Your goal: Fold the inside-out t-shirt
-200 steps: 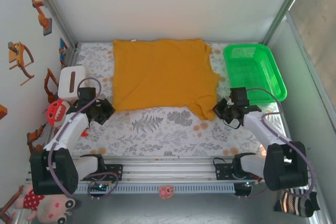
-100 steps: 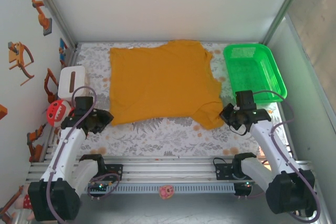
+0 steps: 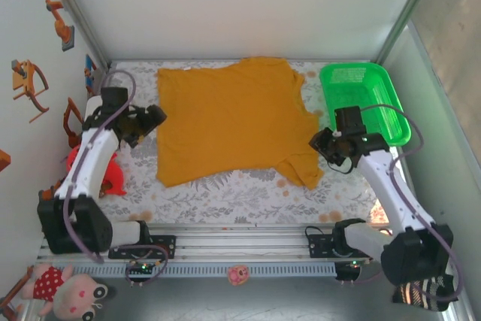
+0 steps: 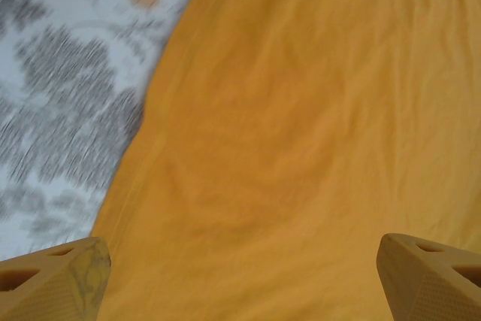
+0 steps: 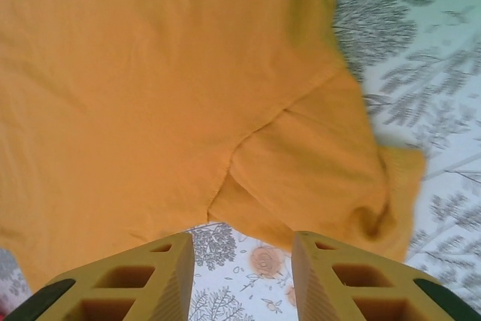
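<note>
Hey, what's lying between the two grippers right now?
The t-shirt lies spread on the table between the left gripper and the right gripper; the top view shows it.

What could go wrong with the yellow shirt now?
The sleeve beside the right end effector lies bunched, so a fold might trap a lump. The t-shirt sits crooked, so edges may not line up. The right arm is close to the green basket and might bump it.
</note>
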{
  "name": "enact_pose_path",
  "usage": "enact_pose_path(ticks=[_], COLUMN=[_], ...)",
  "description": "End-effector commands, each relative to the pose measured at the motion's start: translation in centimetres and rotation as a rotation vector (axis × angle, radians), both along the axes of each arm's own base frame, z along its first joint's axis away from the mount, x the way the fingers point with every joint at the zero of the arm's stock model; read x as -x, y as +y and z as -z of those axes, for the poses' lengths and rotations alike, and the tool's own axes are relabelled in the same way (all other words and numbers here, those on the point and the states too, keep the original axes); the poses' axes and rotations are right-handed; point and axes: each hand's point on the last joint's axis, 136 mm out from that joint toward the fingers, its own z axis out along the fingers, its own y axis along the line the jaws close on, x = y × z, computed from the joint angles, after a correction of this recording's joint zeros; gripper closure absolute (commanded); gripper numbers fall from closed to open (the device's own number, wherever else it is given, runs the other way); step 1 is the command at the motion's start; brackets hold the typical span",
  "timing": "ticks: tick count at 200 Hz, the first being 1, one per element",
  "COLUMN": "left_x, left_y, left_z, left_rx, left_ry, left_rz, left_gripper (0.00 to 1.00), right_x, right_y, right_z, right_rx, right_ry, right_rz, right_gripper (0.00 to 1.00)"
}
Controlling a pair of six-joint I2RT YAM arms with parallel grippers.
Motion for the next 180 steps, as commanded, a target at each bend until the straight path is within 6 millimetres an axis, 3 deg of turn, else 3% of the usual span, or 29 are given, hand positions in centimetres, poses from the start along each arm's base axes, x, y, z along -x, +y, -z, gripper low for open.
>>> enact_pose_path(ticks=[1,39,77,120,180], left_x=[-6.2,-15.3,-19.9,-20.6,-17.7], left_y=[-1.3,-3.6,-5.7,-5.9,-3.8], left_z=[-0.4,0.2,2.9,7.8,13.3], left_rx=[0.001,0.081,0.148,0.163,0.119], left_ry=[-0.109,-0.154,-0.128,-0.021,0.156], left_rz=[0.13,0.212,0.231,0.209,0.102], left_gripper=[0.11,0.16,0.18,0.19,0.21], right_x=[-2.5,-4.8,-5.1,-4.9,-5.1], right_y=[3.0,4.8,5.1,4.6,4.4], right_z=[0.2,4.9,8.5,11.0,13.2], right_rx=[0.025,0.053,0.08,0.11,0.15], right_ry=[-0.039,0.032,0.102,0.16,0.23], right_rz=[-0.09,-0.054,-0.035,0.003,0.014], right_gripper=[0.62,0.64,0.65,0.65,0.65])
